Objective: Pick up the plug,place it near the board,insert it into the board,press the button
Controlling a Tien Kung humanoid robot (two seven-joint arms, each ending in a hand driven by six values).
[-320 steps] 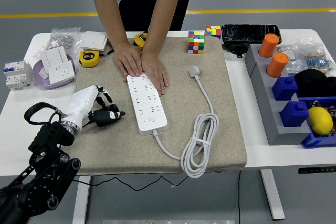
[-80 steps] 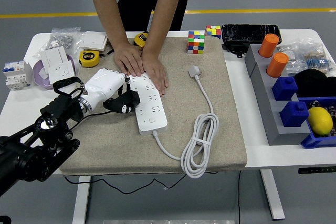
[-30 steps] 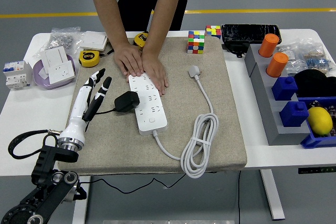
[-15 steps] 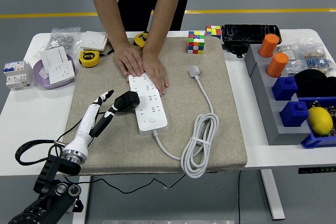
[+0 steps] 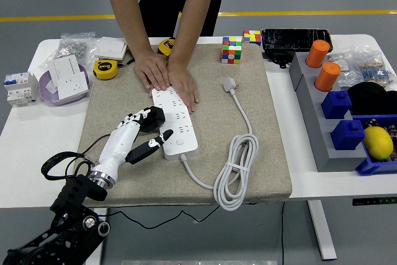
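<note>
Right now the left hand (image 5: 133, 139) lies low over the beige mat (image 5: 273, 153), fingers loosely spread and holding nothing, its thumb (image 5: 154, 144) reaching out toward the near end of the white power strip (image 5: 173, 122). Just beyond the fingertips sits the black plug (image 5: 152, 118), up against the strip's left long edge and apparently seated in or resting on it; from this angle I cannot tell how deep it sits. The strip's long axis runs from the near end by the thumb away toward the far side of the table, where a person's two hands (image 5: 167, 76) press flat on its far end to steady it. The button looks to be at that near end, close ahead and to the right of the thumb, so a short push that way seems to be what the next move turns on. The right hand is out of view, so the left is the only one placed for it.
</note>
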